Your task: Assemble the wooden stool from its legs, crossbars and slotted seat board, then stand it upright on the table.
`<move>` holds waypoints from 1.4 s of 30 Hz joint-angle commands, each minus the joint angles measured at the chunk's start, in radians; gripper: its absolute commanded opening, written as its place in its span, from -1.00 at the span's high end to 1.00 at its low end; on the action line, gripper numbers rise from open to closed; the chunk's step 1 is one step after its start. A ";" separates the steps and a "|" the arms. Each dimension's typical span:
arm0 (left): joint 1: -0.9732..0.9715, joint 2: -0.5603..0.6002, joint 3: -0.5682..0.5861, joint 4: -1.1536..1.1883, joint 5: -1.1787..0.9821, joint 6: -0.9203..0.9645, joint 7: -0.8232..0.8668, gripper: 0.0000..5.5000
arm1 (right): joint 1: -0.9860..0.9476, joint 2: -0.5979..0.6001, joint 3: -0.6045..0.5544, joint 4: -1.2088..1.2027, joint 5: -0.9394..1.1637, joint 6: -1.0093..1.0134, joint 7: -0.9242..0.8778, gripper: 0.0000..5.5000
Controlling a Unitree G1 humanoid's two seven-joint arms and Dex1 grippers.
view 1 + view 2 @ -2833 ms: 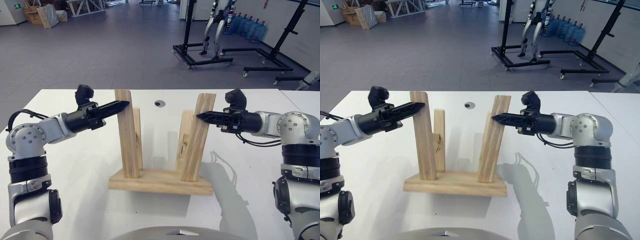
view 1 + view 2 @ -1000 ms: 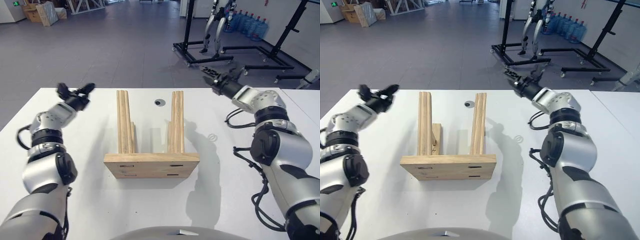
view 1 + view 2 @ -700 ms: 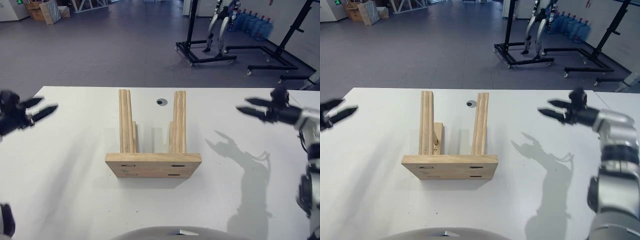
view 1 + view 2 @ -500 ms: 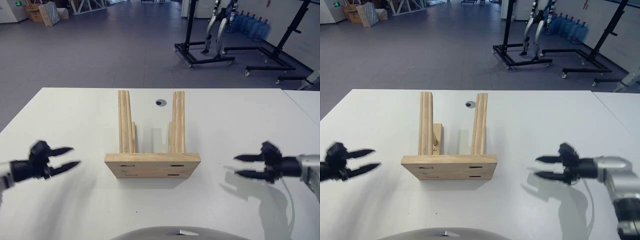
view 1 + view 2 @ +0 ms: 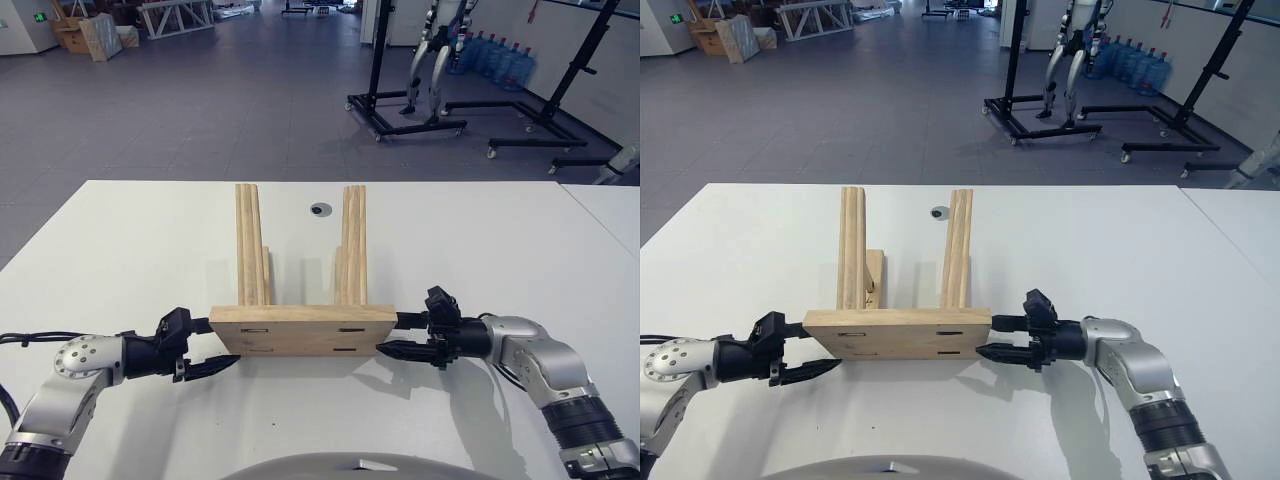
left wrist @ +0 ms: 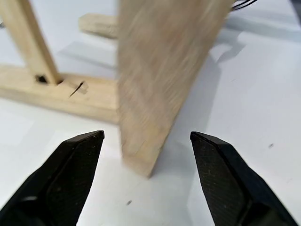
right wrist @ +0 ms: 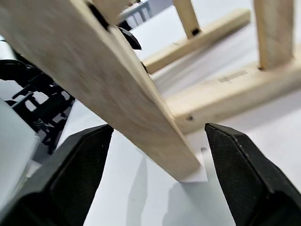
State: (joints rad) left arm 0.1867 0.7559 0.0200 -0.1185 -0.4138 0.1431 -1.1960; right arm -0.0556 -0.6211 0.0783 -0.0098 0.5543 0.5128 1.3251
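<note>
The assembled wooden stool lies on its side on the white table [image 5: 500,240]. Its slotted seat board [image 5: 305,330] stands on edge facing me, and the legs [image 5: 250,245] point away. My left gripper [image 5: 225,340] is open at the board's left end, one finger behind it and one in front. My right gripper [image 5: 390,334] is open at the right end in the same way. In the left wrist view the board's end [image 6: 160,84] stands between the two fingers [image 6: 70,165] without touching them. The right wrist view shows the other board end [image 7: 141,108] between its fingers [image 7: 244,169].
A small round hole [image 5: 320,209] sits in the table behind the stool. Bare table lies on both sides of the stool. Black wheeled stands [image 5: 420,100] are on the floor beyond the far edge.
The stool went from legs-up to lying on its side, then stayed put. Both arms swung outward and down, then came inward, and the open grippers now straddle the seat board's ends.
</note>
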 commanded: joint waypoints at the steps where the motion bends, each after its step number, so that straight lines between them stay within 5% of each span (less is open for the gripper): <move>1: -0.016 0.020 -0.003 -0.099 -0.083 0.132 -0.009 -0.22 | 0.015 -0.003 0.014 -0.063 0.032 0.042 0.000 -0.31; 7: -0.061 0.008 0.005 -0.079 -0.089 0.153 0.010 -0.22 | -0.006 0.012 0.025 -0.041 0.007 0.037 -0.047 -0.31; 12: -0.041 0.002 -0.019 -0.046 -0.040 0.085 -0.004 0.11 | -0.019 0.001 0.026 -0.034 0.012 0.052 -0.050 0.07; 16: -0.025 0.007 -0.041 -0.057 -0.035 0.090 -0.025 0.30 | -0.041 -0.012 0.006 -0.059 0.054 0.112 -0.049 0.15; 24: -0.245 0.074 0.057 -0.193 -0.403 0.628 0.051 0.37 | -0.138 -0.106 -0.123 -0.236 0.403 0.578 -0.066 0.17; 31: -0.674 -0.024 0.239 0.099 -0.857 1.109 0.427 0.39 | -0.483 -0.051 -0.295 -0.024 0.810 0.961 -0.319 0.45; 42: -0.787 -0.194 0.293 0.351 -1.079 1.211 1.105 0.44 | -0.991 0.112 -0.401 0.710 0.660 1.098 -0.859 0.52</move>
State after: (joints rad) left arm -0.5712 0.5808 0.3491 0.1959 -1.5595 1.3316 -0.3090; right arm -0.8641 -0.5482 -0.2901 0.5811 1.2937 1.6071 0.6196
